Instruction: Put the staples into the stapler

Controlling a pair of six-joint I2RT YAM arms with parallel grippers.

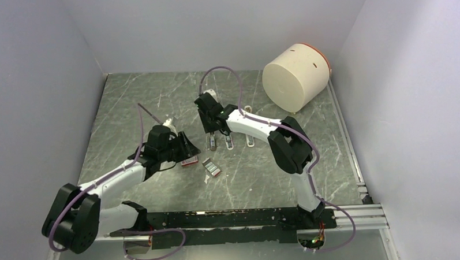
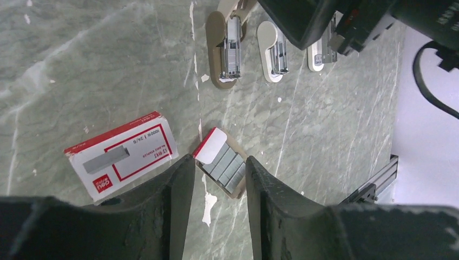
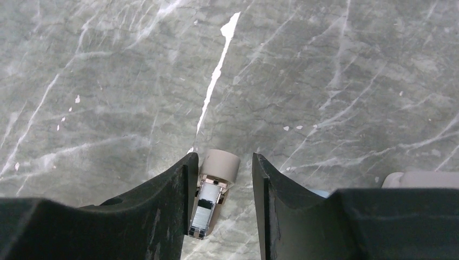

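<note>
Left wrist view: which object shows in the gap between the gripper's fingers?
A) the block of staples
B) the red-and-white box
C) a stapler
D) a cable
A: the staples show between the fingers of the left gripper; the red-and-white box lies beside them.

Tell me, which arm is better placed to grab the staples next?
Left. The left gripper hovers by the staples, lined up between its open jaws; the right gripper is farther back, over a stapler.

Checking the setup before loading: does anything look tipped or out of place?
The big cream drum at the far right corner looks tipped onto its side. The staples lie in neat rows in their open box.
</note>
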